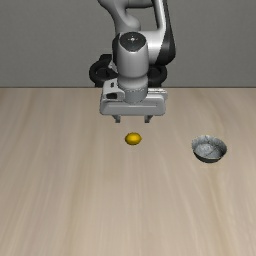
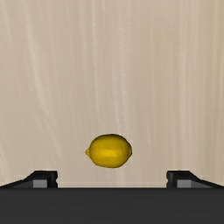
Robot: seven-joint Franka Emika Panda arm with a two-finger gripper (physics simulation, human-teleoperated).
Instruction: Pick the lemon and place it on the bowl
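The jaws stood wide apart and empty while the grey arm [image 1: 135, 50] pointed straight down above the small yellow oval lemon [image 1: 134, 139] [image 2: 109, 151].

Bright, even light; faint shadows

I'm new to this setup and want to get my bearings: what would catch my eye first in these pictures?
The yellow lemon stands out against the pale wooden table. It lies right under the open tool, which hangs above it without touching. Toward the exterior view's right sits a small grey bowl, well apart from the lemon.
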